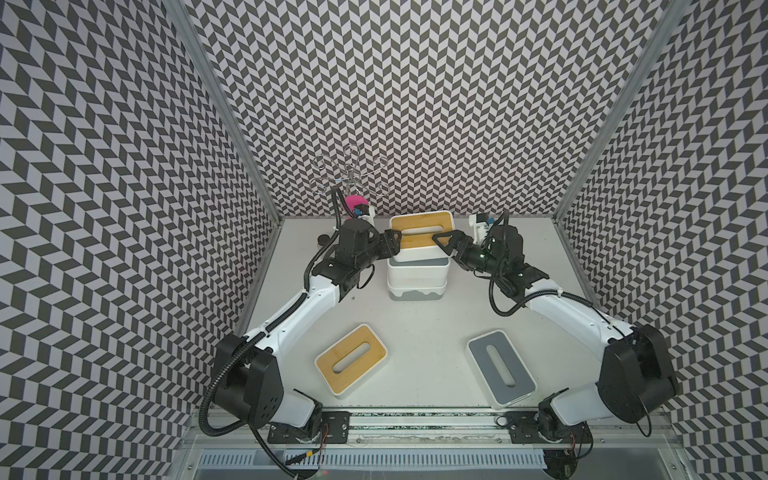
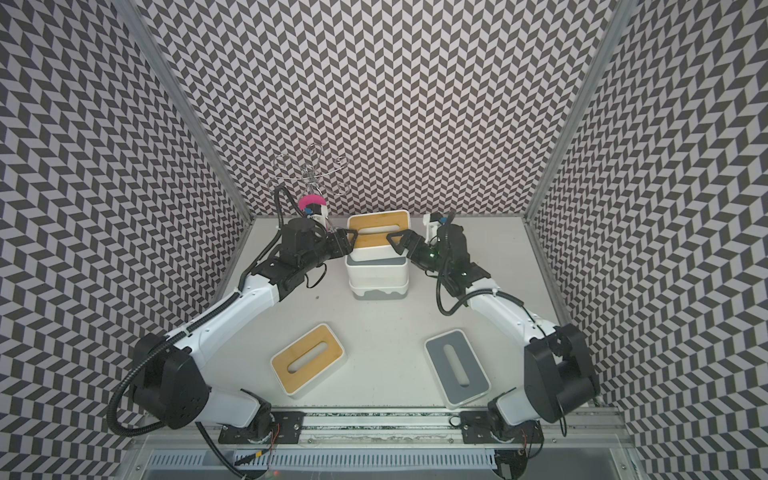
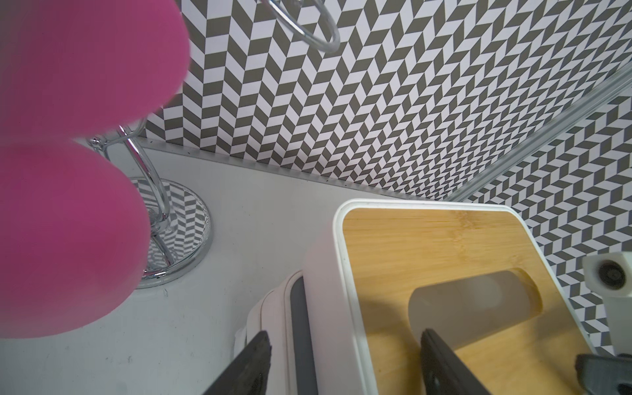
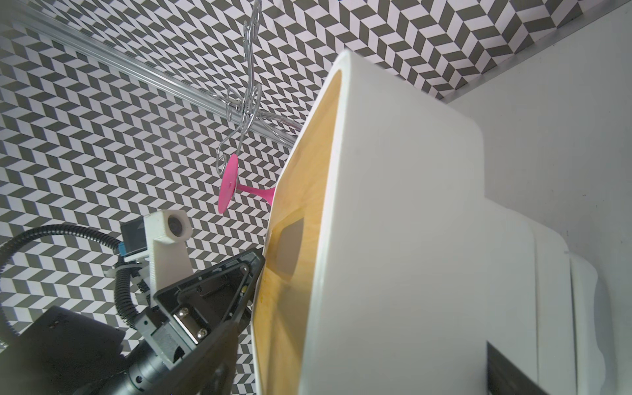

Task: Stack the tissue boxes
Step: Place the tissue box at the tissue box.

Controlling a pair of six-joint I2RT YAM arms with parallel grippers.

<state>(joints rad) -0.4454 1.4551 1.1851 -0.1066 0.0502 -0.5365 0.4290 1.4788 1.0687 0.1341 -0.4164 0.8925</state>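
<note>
I have the bamboo-lidded box (image 1: 419, 220) atop the stack (image 1: 417, 276), left jaws spread astride its end wall, right jaws spread wide at the opposite end.

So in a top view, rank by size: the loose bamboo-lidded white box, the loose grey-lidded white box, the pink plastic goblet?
1. Bamboo-lidded white box and grey-lidded white box: near alike, unranked.
2. Pink plastic goblet: clearly smallest, though farther off and partly hidden.

Top views high, facing down-forward; wrist views close, sharing top box (image 3: 444, 246).
</note>
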